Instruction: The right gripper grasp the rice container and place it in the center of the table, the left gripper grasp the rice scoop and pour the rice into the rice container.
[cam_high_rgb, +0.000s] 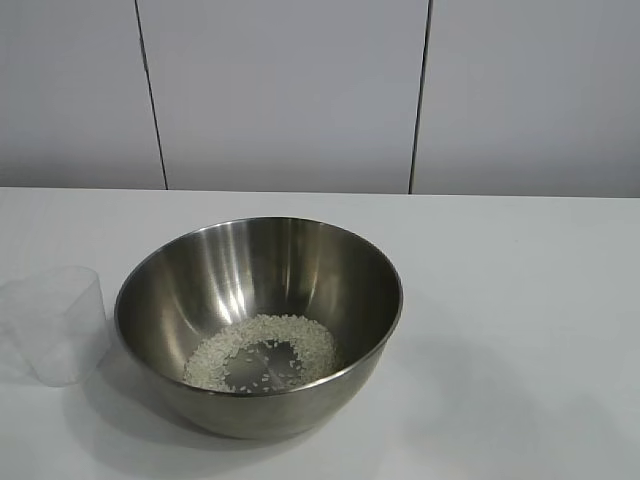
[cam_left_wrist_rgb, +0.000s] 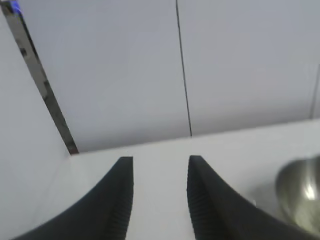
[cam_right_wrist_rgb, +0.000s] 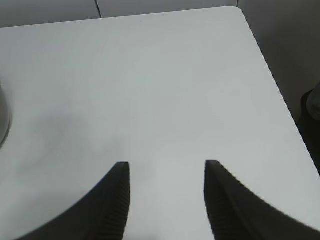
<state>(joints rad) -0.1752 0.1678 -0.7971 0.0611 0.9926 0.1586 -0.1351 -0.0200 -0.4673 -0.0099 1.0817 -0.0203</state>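
The steel rice container (cam_high_rgb: 258, 325) stands on the white table (cam_high_rgb: 520, 300), near the middle. White rice (cam_high_rgb: 262, 352) lies in a ring at its bottom. The translucent rice scoop (cam_high_rgb: 55, 322) stands upright on the table to the left of the container, and looks empty. Neither gripper shows in the exterior view. My left gripper (cam_left_wrist_rgb: 160, 165) is open and empty above bare table, with the container's rim (cam_left_wrist_rgb: 300, 200) off to one side. My right gripper (cam_right_wrist_rgb: 166, 167) is open and empty over bare table; a sliver of the container (cam_right_wrist_rgb: 3, 120) shows at the picture's edge.
A white panelled wall (cam_high_rgb: 290, 90) rises behind the table. The right wrist view shows the table's rounded corner (cam_right_wrist_rgb: 239, 11) and side edge, with a dark object (cam_right_wrist_rgb: 312, 107) beyond the edge.
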